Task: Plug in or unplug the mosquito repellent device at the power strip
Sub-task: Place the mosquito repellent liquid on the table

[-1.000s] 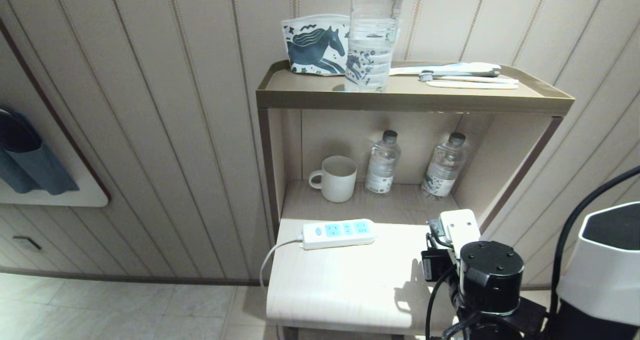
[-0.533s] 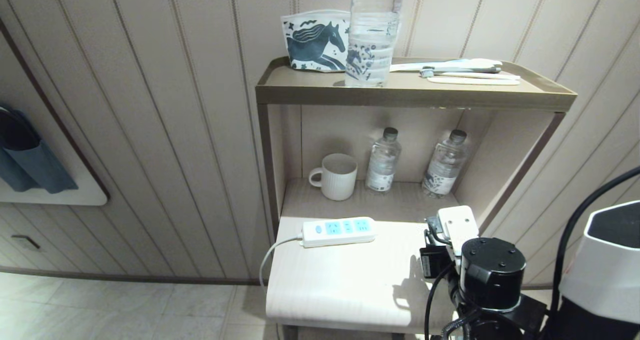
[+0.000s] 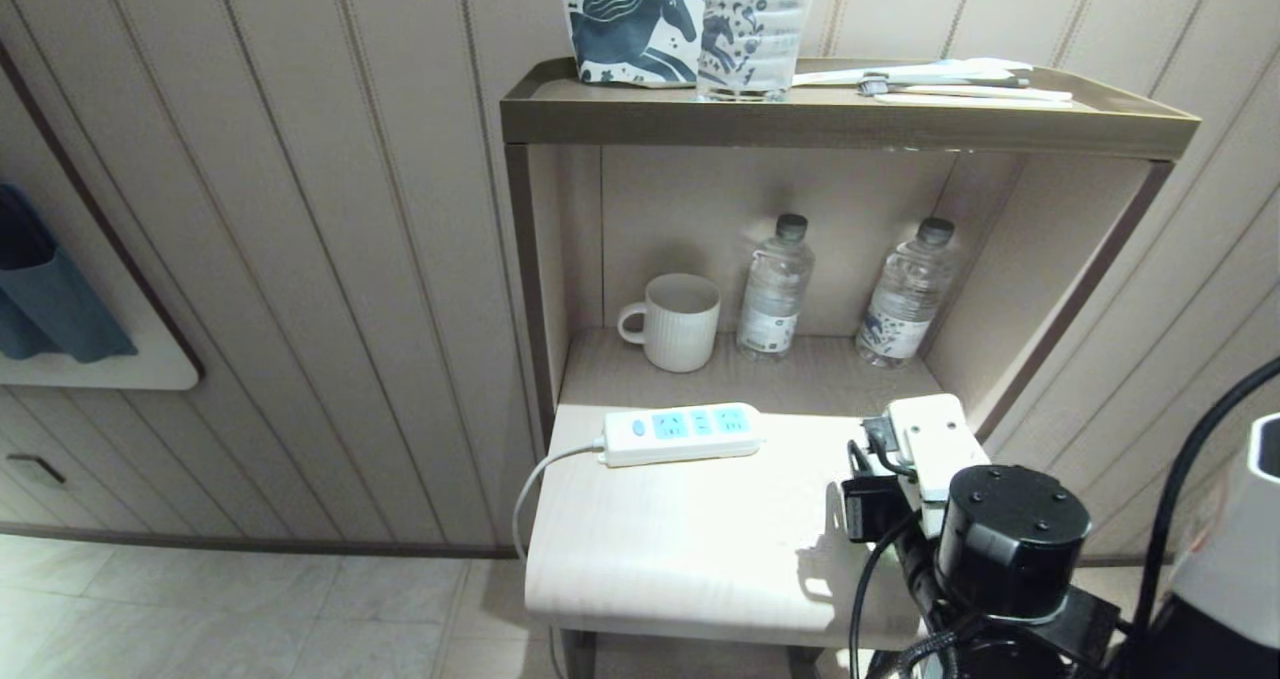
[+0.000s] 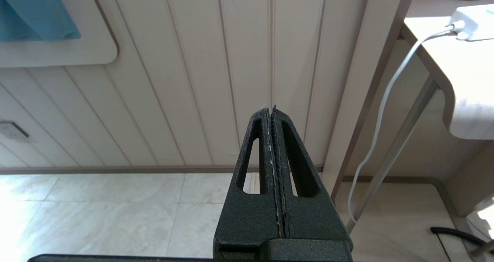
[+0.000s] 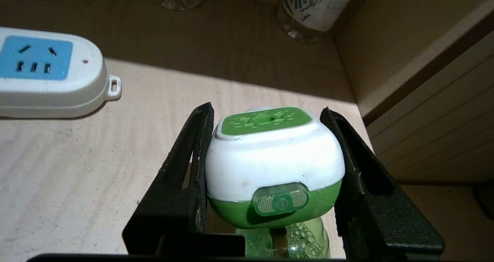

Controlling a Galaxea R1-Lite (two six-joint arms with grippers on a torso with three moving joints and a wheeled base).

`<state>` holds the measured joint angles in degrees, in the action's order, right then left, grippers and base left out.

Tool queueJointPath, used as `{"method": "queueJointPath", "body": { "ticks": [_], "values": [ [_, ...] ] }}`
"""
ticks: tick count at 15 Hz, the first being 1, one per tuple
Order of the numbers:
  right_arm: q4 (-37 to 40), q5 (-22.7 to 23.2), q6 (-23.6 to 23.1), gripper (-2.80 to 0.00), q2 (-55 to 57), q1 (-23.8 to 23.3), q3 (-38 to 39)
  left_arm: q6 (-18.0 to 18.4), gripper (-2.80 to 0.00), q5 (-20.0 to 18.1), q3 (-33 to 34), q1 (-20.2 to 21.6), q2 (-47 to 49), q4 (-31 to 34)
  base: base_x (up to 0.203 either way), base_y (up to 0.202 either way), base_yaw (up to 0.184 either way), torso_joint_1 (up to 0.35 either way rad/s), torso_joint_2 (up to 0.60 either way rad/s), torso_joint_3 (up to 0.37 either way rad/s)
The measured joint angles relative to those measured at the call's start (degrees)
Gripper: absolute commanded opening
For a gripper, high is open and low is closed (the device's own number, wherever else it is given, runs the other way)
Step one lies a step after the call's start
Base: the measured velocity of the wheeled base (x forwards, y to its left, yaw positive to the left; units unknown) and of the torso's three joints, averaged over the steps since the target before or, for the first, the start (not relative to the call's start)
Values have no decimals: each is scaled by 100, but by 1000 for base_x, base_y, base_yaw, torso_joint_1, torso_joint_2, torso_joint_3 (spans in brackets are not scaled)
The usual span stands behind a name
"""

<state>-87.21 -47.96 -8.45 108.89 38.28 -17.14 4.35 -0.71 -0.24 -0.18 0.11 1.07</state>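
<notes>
Both fingers of the right hand [image 5: 270, 169] are clamped on the white sides of the mosquito repellent device [image 5: 274, 158], holding it over the right part of the desk [image 3: 680, 549], so the plug-in looks not yet made. Its target, the power strip [image 3: 682, 433], lies flat on the desk toward the robot's left of that hand and a little farther back, long axis running left to right with its three socket faces turned up. Parked by the desk's left edge, the left hand [image 4: 272, 113] is pressed together and empty, so the right arm is the nearer one.
</notes>
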Motion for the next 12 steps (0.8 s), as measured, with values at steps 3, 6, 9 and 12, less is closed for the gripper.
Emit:
{"method": "queueJointPath", "body": {
  "ticks": [3,6,9,12],
  "values": [
    [0,-24,-345,-280,-463,13,-226,0,-280,0,0,0,0,-2,0,0,0,0,0,0],
    [70,-134,-142,-280,-640,-83,-505,2,-280,2,0,0,0,-3,0,0,0,0,0,0],
    [2,-434,140,-280,-479,-165,-611,2,-280,2,0,0,0,-3,0,0,0,0,0,0],
    [0,-744,336,-280,-188,-339,-761,0,-280,0,-2,0,0,-2,0,0,0,0,0,0]
  ]
}}
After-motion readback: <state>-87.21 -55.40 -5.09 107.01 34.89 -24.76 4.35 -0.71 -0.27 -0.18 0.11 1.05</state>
